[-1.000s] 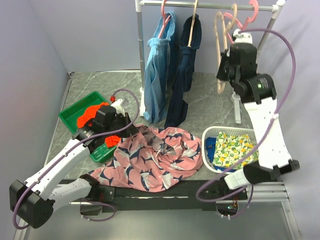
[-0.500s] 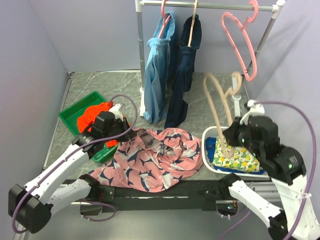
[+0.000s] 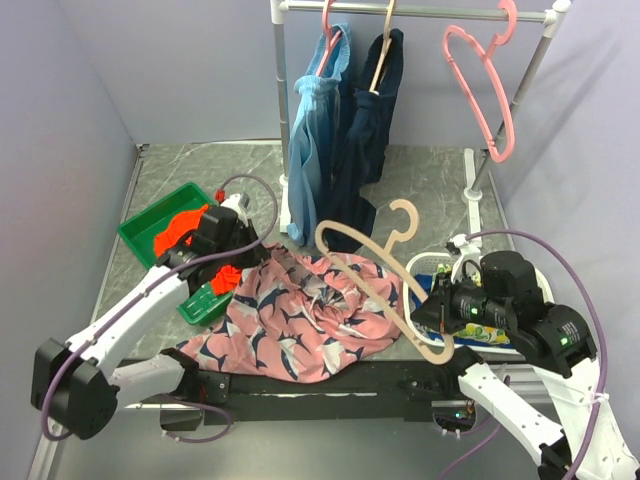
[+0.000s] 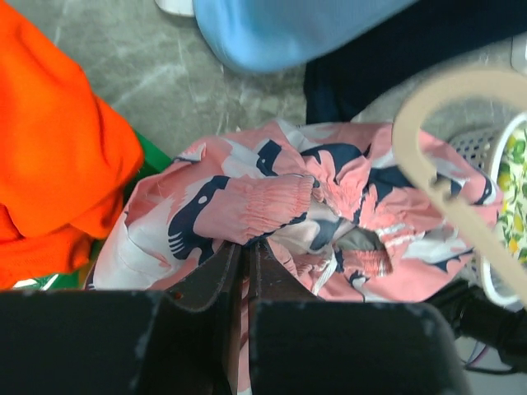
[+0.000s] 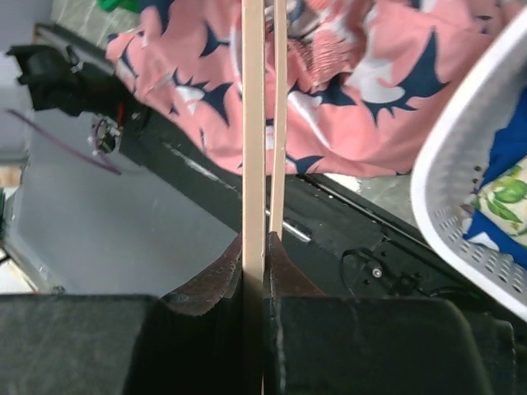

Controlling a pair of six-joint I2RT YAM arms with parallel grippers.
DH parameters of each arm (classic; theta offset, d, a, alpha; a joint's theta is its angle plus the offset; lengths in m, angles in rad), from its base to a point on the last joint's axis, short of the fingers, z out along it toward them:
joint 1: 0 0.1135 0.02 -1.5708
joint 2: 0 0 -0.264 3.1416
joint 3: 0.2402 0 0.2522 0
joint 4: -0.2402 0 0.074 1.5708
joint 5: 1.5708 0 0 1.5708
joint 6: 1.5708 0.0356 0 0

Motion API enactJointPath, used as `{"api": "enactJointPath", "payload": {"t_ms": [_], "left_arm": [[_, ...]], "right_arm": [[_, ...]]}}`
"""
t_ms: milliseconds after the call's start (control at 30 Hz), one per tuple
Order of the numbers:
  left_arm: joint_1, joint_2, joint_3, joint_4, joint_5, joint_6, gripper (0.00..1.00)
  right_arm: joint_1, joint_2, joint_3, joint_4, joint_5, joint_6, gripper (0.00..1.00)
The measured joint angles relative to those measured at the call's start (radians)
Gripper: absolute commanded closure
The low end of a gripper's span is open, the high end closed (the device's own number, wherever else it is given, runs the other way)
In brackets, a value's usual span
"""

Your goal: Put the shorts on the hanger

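Observation:
The pink shorts with navy and white shapes lie bunched at the table's front middle. My left gripper is shut on their left edge; in the left wrist view its fingertips pinch the elastic waistband of the shorts. The beige hanger lies tilted over the right part of the shorts, hook pointing up and back. My right gripper is shut on its lower end. In the right wrist view the hanger runs straight out from that gripper above the shorts. The left wrist view catches the hanger at its right.
A green tray with orange cloth sits at the left. A white basket stands at the right under my right arm. On the rear rack hang a light-blue garment, a navy garment and a pink hanger.
My right arm has brought the beige hanger down from the rail to just above the shorts at the front right. The left gripper has shifted slightly, still pinching the waistband.

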Motion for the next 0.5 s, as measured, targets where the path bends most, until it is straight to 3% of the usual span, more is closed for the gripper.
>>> {"api": "enactJointPath", "payload": {"t_ms": [233,500], "left_arm": [[0.020,0.068,0.077,-0.015,0.008,0.011,0.99],[0.024,0.070,0.129,-0.042,0.027,0.054,0.99]], "right_arm": [[0.011,-0.032,-0.009,0.016,-0.093,-0.013,1.00],[0.024,-0.052,-0.135,0.081,-0.143,-0.029,1.00]]}}
